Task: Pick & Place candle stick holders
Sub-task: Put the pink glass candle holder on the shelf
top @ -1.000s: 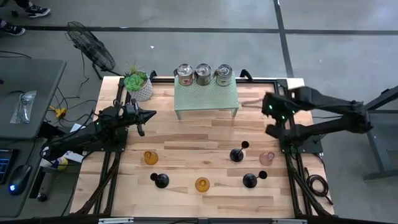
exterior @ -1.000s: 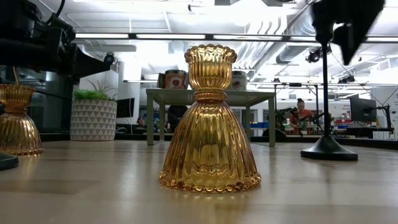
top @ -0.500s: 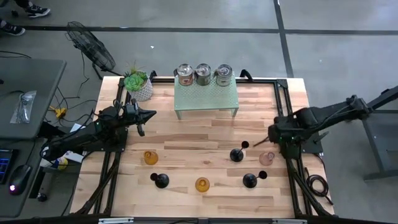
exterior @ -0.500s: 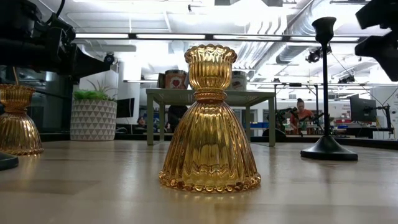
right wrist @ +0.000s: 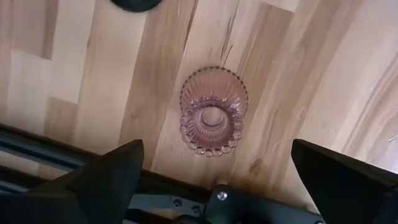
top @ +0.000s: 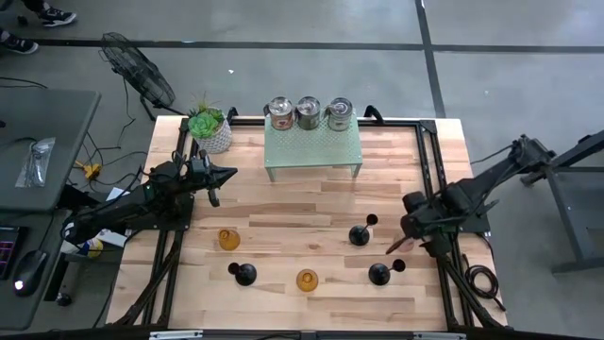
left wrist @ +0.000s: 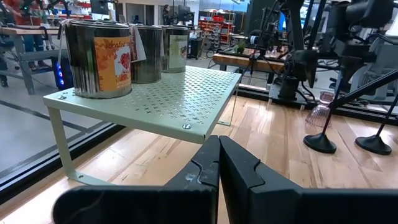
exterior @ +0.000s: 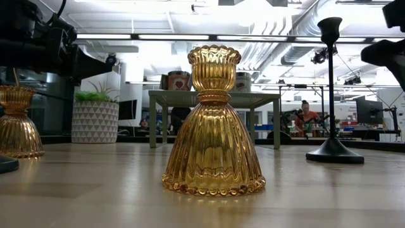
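Pink holder (right wrist: 213, 112) btwn open jaws

Bright ceiling strip lights (exterior: 190, 37) overhead, glare glowing through the amber holder (exterior: 214, 123); soft shadows on the bench (exterior: 316, 190).

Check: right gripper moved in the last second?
Yes. The right gripper swung from beside the shelf toward the near edge, now open over the pink holder.
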